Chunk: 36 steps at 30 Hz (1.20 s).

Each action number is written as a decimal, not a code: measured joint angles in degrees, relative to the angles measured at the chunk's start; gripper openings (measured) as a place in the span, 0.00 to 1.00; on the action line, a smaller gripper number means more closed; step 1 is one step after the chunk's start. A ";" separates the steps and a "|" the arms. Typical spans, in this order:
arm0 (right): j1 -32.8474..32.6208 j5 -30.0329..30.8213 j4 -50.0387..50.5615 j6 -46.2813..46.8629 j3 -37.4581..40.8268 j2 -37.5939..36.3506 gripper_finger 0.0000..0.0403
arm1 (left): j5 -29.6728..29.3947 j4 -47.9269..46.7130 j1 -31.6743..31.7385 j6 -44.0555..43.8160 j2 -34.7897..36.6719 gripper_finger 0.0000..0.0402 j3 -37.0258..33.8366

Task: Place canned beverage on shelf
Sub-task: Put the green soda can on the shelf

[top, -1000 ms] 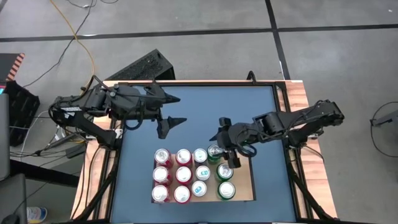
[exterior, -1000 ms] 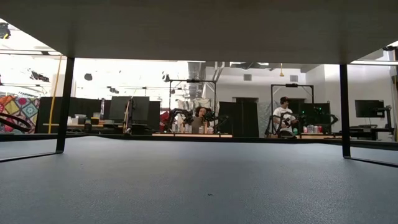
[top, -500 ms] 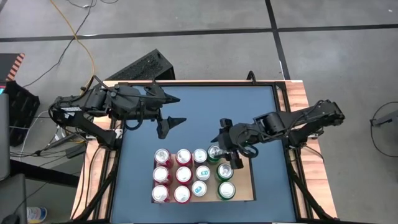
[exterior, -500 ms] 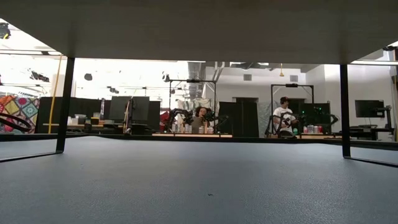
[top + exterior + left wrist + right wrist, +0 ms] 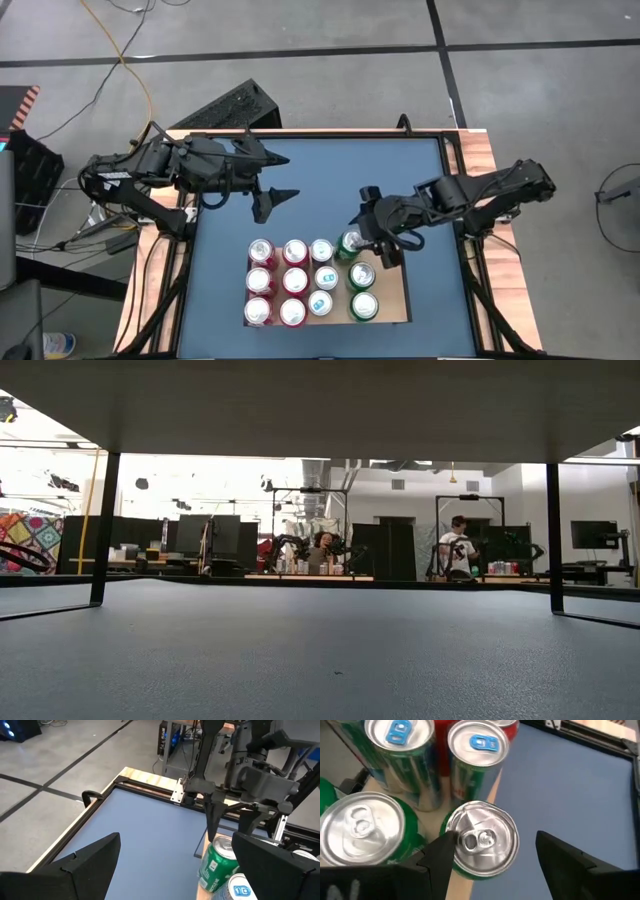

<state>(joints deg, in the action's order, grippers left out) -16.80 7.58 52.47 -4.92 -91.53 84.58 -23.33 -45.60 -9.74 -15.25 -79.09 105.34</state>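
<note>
Several cans stand in rows on the shelf (image 5: 396,296), a pale board on the blue table near its near edge. A green can (image 5: 346,244) (image 5: 482,840) stands at the board's far edge; in the left wrist view this can (image 5: 217,865) looks tipped. My right gripper (image 5: 370,242) (image 5: 495,836) is open above it, slanting down from the table's right, one finger on each side of the can's top. My left gripper (image 5: 290,177) (image 5: 176,840) hangs open over the far left of the table, holding nothing. My right gripper has one finger (image 5: 440,855) close against the side of the green can's rim (image 5: 451,831); I cannot tell whether it touches. Blue table shows between the other finger (image 5: 560,852) and the can.
Red, white and green cans (image 5: 292,282) fill the board to the left of and nearer than the green can. A wooden frame with black rails (image 5: 470,160) borders the table. The far half of the blue table (image 5: 330,160) is bare. People stand in the room beyond (image 5: 458,545).
My right gripper has tipped and rolled a little, and its fingers have swung back toward the table's right edge. The gap between them is unchanged. The green can has stayed at the board's far edge.
</note>
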 joint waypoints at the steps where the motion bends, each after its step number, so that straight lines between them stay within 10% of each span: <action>1: 0.11 0.12 0.05 -0.35 -0.14 -0.01 0.66 | -0.02 0.00 0.00 0.15 0.00 0.92 0.00; 18: -0.72 1.63 -0.94 1.04 -6.32 -0.61 0.66 | -2.90 -0.21 0.02 2.15 -1.32 0.92 -0.02; 27: -9.24 1.69 19.03 26.29 -10.79 -0.55 0.59 | -2.10 -0.56 0.00 2.06 -0.39 0.92 -0.02; 36: -16.87 8.24 10.96 36.45 0.14 -0.55 0.45 | -0.44 -0.52 -0.18 1.80 -0.59 0.92 -0.02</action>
<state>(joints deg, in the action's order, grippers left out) -33.67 15.82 63.43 31.53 -91.38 84.03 -23.77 -46.13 -9.92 -13.45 -79.68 105.32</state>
